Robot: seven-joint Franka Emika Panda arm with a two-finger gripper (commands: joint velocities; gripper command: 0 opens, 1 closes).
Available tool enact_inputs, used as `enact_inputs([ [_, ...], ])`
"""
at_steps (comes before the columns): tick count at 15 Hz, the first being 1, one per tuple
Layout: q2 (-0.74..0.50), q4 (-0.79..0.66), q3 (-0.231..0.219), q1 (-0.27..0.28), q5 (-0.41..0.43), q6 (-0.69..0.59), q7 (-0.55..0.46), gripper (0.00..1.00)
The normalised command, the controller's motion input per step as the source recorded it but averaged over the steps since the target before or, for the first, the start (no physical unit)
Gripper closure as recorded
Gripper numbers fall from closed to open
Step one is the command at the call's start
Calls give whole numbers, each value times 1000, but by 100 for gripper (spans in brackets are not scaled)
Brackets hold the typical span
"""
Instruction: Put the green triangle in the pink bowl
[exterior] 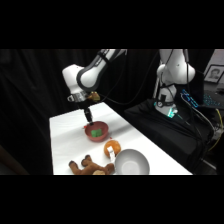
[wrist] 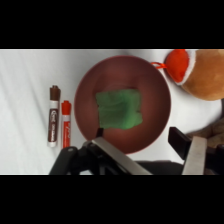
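At the centre of the wrist view, the small light-green wedge block (wrist: 120, 108) lies inside the round salmon-pink bowl (wrist: 159, 87), the two-finger gripper (wrist: 145, 145) spread empty above.

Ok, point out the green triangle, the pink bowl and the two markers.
green triangle (wrist: 119, 108), wrist view, middle of its top face
pink bowl (wrist: 155, 85), wrist view, bare inner wall
markers (wrist: 54, 116), wrist view, barrel of the brown one

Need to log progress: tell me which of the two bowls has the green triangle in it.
The pink bowl, right under the gripper, holds the green triangle. The larger grey-white bowl at the table's near end shows nothing inside.
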Motion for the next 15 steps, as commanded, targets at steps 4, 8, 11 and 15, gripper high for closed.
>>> enact_inputs([
  [4,-436,-231,-59,50,-52,-164,5,0],
  [8,-398,-208,-80,67,-79,-124,16,0],
  [11,-389,-200,-86,74,-82,-89,13,0],
  [15,-309,-180,-87,97,-102,-11,44,0],
])
